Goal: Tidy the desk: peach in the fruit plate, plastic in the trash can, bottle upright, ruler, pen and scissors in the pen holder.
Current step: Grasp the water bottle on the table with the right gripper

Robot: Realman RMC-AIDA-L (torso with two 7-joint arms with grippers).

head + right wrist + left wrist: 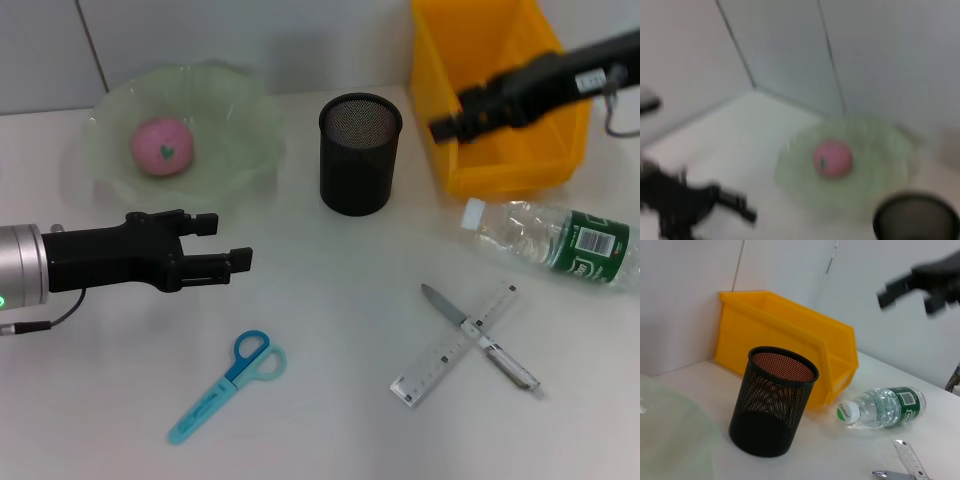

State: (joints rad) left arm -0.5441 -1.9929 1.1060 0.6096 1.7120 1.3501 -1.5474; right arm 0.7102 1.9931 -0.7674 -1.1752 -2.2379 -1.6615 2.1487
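Peach point(162, 146) sits in the fruit plate point(240, 150); we see the bottle point(550, 238) lying flat beside the trash can point(480, 60); pen point(480, 340) and ruler point(455, 345) lie crossed, scissors point(228, 385) apart on the desk point(330, 300) — pen holder point(360, 153) upright. Left gripper point(232, 245) hovers, jaws apart; right gripper point(445, 128) hangs over the can — its jaws are apart too.

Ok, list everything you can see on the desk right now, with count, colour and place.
peach: 1, pink, in the fruit plate
fruit plate: 1, pale green, far left
pen holder: 1, black mesh, centre back, upright
trash can: 1, yellow, far right
bottle: 1, clear, green label, lying right
ruler: 1, clear-grey, front right
pen: 1, silver-grey, crossing the ruler
scissors: 1, light blue, front left
left gripper: black, open, near the plate
right gripper: black, over the trash can
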